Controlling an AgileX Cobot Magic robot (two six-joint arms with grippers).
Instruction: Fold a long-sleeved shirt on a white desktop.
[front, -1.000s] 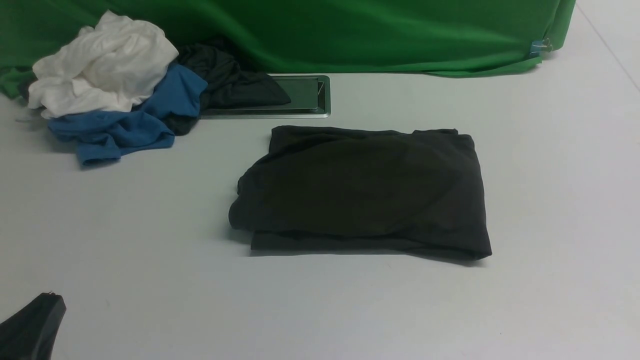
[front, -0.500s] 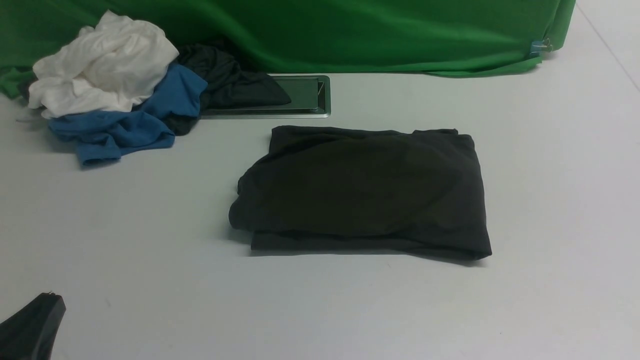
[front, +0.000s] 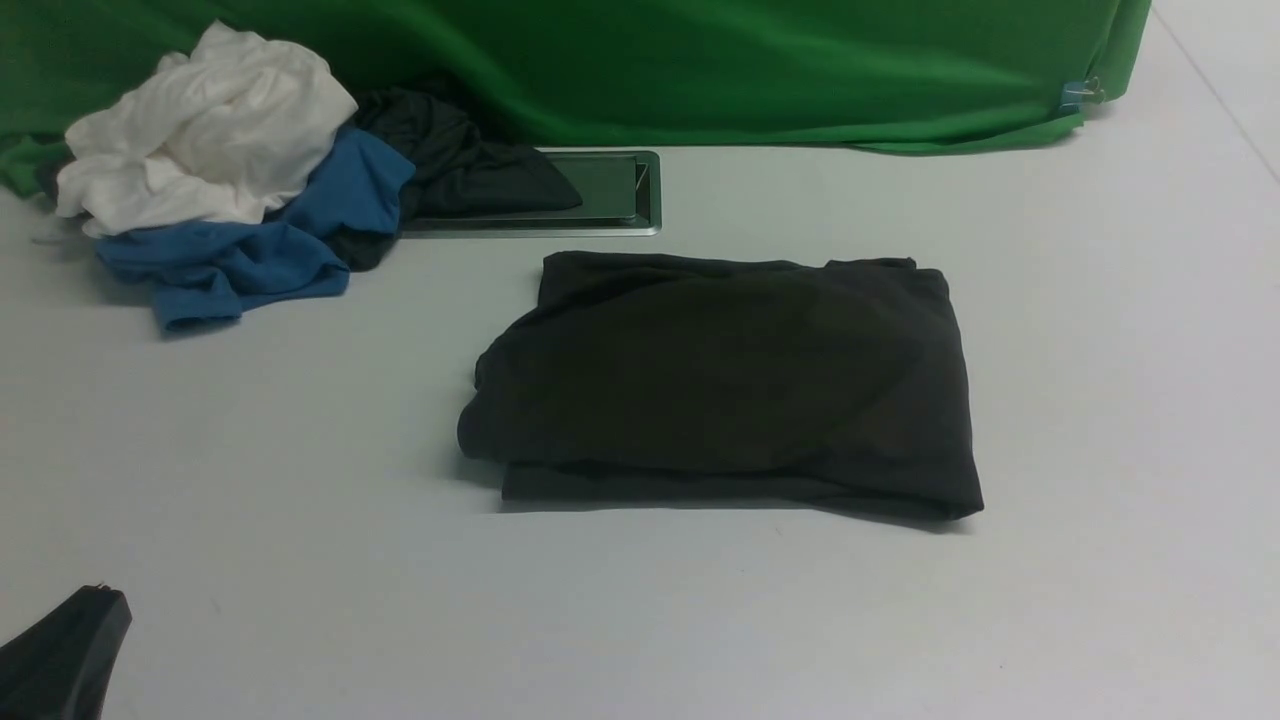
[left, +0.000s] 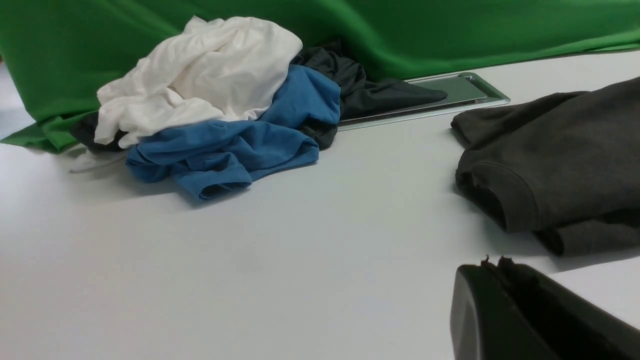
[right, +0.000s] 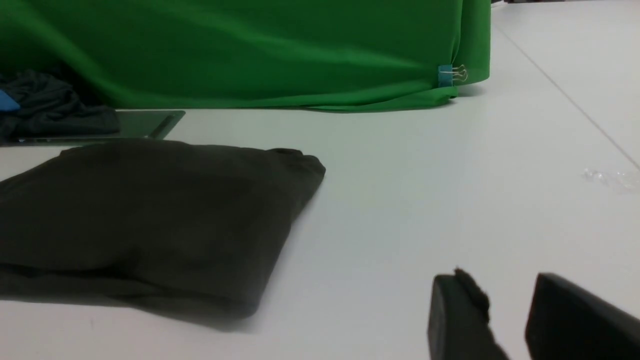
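Note:
The long-sleeved shirt lies folded into a dark charcoal rectangle in the middle of the white desktop; no logo shows. It also appears in the left wrist view and the right wrist view. My left gripper sits low at the near left corner, well clear of the shirt, its jaws pressed together on nothing. My right gripper hovers over bare desktop to the right of the shirt, jaws apart and empty. It is out of the front view.
A heap of white, blue and dark garments sits at the back left, partly over the silver cable hatch. The green cloth backdrop runs along the back, held by a blue clip.

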